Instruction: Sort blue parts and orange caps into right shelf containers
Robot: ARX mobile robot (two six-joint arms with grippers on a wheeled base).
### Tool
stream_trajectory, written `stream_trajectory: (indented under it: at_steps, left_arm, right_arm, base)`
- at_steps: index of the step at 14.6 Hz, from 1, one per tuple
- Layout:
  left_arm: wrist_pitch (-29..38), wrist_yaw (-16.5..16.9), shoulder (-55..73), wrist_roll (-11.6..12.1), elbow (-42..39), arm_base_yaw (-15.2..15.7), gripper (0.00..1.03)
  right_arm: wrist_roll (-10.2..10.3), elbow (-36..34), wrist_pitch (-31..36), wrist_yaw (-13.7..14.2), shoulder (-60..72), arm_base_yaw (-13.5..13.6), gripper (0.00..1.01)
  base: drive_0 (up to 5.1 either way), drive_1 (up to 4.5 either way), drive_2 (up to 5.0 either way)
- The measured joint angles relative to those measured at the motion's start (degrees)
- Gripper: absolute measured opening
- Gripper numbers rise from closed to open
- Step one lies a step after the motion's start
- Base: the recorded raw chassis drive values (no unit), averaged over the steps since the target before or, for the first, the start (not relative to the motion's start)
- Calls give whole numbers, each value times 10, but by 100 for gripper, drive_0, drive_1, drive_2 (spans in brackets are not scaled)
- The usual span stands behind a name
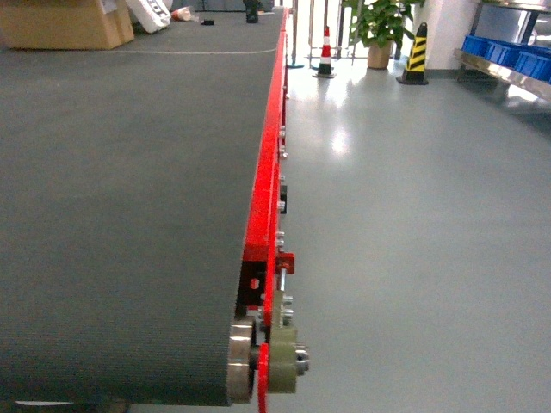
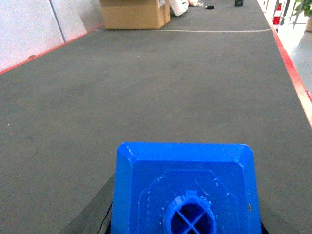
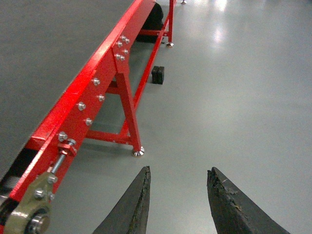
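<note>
In the left wrist view a blue part (image 2: 185, 170) fills the lower middle, its round stud facing the camera. My left gripper (image 2: 185, 214) is shut on it above the grey conveyor belt (image 2: 146, 87); only the dark fingers (image 2: 92, 217) show at its sides. My right gripper (image 3: 179, 169) stands open with nothing between its fingers, over the floor beside the belt's red frame (image 3: 92, 92). The right shelf containers (image 1: 508, 53) are blue bins on the steel shelf (image 1: 504, 76), far off at the top right. No orange caps are in view. Neither gripper appears in the head view.
The long belt (image 1: 120, 198) with its red side rail (image 1: 263, 198) runs away from me. A cardboard box (image 1: 65, 21) sits at its far end. Two traffic cones (image 1: 325, 53) and a potted plant (image 1: 379, 26) stand on the floor beyond. A small black block (image 3: 157, 74) lies under the frame.
</note>
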Motion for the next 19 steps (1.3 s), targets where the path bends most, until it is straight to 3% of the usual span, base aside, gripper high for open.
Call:
stream_trajectory:
  at_steps: [19]
  left_arm:
    - [-2,-1,-1,0,0,0,44]
  right_arm:
    - [0,0,-1,-1,0,0,34]
  base:
    - [502,-243,-243]
